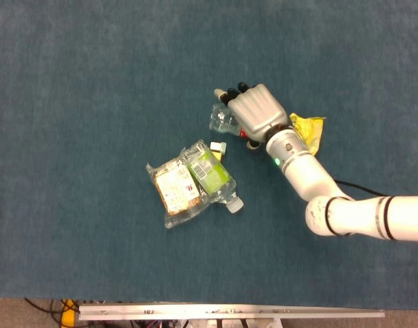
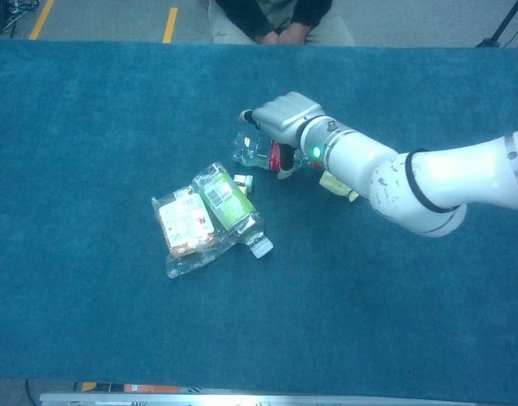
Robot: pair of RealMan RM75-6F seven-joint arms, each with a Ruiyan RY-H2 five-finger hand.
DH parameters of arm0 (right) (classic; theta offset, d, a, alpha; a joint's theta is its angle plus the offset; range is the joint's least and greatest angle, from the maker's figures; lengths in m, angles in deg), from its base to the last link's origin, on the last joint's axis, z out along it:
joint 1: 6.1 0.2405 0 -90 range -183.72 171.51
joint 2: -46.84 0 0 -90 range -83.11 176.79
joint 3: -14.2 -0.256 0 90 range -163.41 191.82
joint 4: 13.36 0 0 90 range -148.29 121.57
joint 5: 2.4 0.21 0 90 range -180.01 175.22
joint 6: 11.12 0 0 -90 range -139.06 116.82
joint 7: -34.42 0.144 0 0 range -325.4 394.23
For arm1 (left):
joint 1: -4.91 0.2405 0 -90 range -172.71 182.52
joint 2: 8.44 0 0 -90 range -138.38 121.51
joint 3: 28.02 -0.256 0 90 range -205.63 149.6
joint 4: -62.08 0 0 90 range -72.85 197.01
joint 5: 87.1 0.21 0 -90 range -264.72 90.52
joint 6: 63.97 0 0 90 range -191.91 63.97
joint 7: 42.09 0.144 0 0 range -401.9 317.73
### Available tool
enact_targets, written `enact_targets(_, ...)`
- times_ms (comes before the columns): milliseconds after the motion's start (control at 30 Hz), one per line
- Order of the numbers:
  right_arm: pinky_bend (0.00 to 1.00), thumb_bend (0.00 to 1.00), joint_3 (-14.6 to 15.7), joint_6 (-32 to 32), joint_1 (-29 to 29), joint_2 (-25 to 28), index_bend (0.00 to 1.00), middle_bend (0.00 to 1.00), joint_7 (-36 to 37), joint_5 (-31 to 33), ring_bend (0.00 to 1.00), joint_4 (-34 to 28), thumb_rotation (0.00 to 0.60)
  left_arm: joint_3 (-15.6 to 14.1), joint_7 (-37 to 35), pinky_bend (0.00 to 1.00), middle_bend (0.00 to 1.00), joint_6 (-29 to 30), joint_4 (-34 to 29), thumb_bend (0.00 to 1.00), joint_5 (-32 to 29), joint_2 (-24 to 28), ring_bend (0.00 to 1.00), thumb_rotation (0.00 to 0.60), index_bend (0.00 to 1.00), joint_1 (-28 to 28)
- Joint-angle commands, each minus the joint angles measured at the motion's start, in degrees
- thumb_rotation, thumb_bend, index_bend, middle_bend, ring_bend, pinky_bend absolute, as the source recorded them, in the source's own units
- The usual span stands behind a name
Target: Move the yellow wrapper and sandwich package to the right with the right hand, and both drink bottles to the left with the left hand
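Item 1, sandwich pack [image 1: 173,186]: we recorded a clear, crinkled plastic wrap with a printed label, lying flat on the blue cloth table [image 1: 72,82], well left of and nearer the camera than the hand.

Item 2, green bottle [image 1: 211,172]: clear plastic with a green label, lying on its side, overlapping the sandwich pack's right edge, cap end toward the near edge. A small pale cube [image 1: 218,147] lay just beside its far end.

Item 3, red bottle [image 1: 225,121]: clear plastic, red label partly seen in the chest view, lying on its side under the hand.

Item 4, right hand [image 1: 255,114]: white shell with dark fingers [image 1: 231,93], palm down over the red bottle. We saw the fingers still open, reaching past the bottle's far side; whether they touched it, we could not tell.

Item 5, wrapper [image 1: 309,129]: yellow, crumpled foil, just right of the wrist, partly hidden by the forearm in the chest view.

Left hand: seen in neither view.
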Motion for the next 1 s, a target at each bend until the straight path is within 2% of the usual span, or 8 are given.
enact_targets(33,0.58,0.04,0.5,0.1,0.7,-0.5,0.26,0.31,0.5,0.5,0.31,0.7,0.600,0.0,0.0,0.14,0.24,0.0,0.0,0.39,0.0,0.0,0.16,0.600,0.32,0.0)
enact_targets(133,0.65,0.09,0.9,0.1,1.3,-0.9,0.35,0.36,0.6,1.2,0.38,1.5,0.600,0.0,-0.1,0.14,0.24,0.1,0.0,0.39,0.1,0.0,0.16,0.600,0.32,0.2)
enact_targets(267,0.70,0.10,1.1,0.1,1.9,-1.1,0.44,0.42,1.5,2.0,0.45,2.2,0.600,0.1,-0.1,0.14,0.24,0.2,0.0,0.39,0.1,0.0,0.16,0.600,0.32,0.3)
enact_targets(367,0.74,0.10,0.5,0.1,2.0,-0.8,0.48,0.45,3.1,1.9,0.48,2.1,0.600,0.1,-0.1,0.14,0.24,0.3,0.0,0.39,0.0,-0.1,0.16,0.600,0.32,0.4)
enact_targets(667,0.75,0.10,-2.1,-1.3,2.1,-0.6,0.49,0.45,9.2,-2.6,0.50,1.5,0.600,0.2,0.0,0.14,0.24,0.6,-0.1,0.39,0.2,-0.1,0.16,0.600,0.32,0.7)
enact_targets(1000,0.74,0.10,-4.3,-3.2,3.7,-4.6,0.49,0.44,12.4,-5.2,0.47,4.7,0.600,0.1,0.9,0.14,0.24,1.6,-1.4,0.39,0.3,0.7,0.16,0.600,0.32,1.5)
